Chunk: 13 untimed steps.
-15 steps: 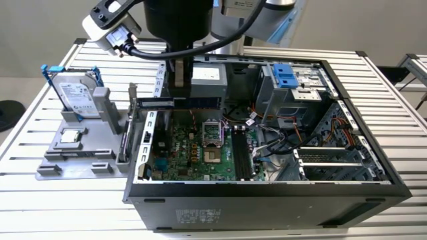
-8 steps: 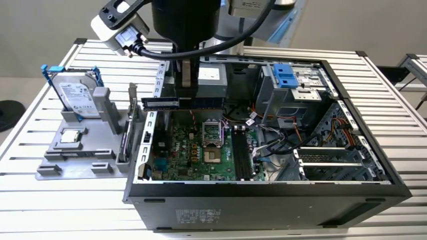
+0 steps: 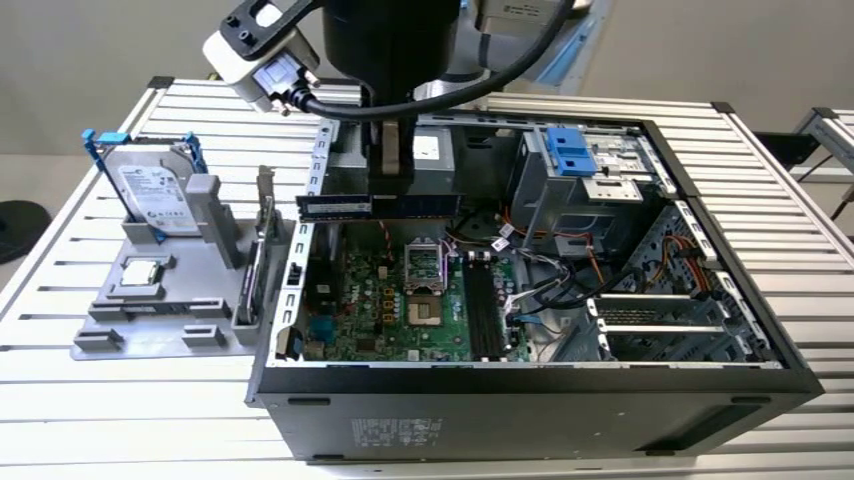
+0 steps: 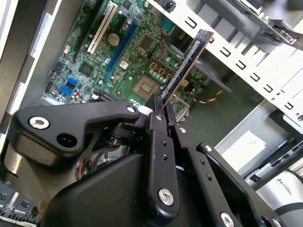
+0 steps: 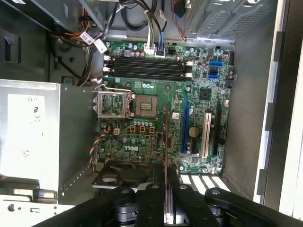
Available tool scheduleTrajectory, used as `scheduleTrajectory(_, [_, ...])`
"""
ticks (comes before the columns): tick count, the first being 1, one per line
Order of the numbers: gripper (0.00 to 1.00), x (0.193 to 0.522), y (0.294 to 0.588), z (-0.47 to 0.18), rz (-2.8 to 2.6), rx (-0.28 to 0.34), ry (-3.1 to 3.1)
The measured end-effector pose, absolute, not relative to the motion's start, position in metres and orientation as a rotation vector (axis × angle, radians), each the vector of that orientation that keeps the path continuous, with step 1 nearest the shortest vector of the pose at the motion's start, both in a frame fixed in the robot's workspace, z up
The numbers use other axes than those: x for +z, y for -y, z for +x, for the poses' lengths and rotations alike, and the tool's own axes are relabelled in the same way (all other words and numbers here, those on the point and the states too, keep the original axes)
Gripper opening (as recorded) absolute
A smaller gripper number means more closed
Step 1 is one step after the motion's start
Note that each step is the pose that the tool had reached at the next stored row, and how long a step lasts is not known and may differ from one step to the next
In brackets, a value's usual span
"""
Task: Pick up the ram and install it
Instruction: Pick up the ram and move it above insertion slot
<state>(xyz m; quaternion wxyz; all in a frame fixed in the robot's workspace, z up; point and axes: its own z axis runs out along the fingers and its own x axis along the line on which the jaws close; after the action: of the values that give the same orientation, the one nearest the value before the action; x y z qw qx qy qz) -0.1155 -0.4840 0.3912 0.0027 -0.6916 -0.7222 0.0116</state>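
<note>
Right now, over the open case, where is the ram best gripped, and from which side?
Mid-length on its upper long edge, from above, pinching the two flat faces. The ram is thin, long, level and on edge; the hand is shut on it there, likely keeping it balanced, lower edge free.

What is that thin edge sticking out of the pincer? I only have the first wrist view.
Observer: In the exterior view it's the long dark blue-green circuit-board ram stick, clamped near its middle by the pincer.
Operator: How high is it?
Observer: It hangs level above the open black metal computer case, over the green motherboard.
Operator: What's beside the case?
Observer: On the exterior view's left, a grey plastic fixture holds a silver boxy hard drive on end.
</note>
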Motion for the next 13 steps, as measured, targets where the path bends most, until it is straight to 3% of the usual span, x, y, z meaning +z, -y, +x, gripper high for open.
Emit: scheduleTrajectory(13, [0.0,0.391,0.484,-0.1,-2.169,0.037,2.265])
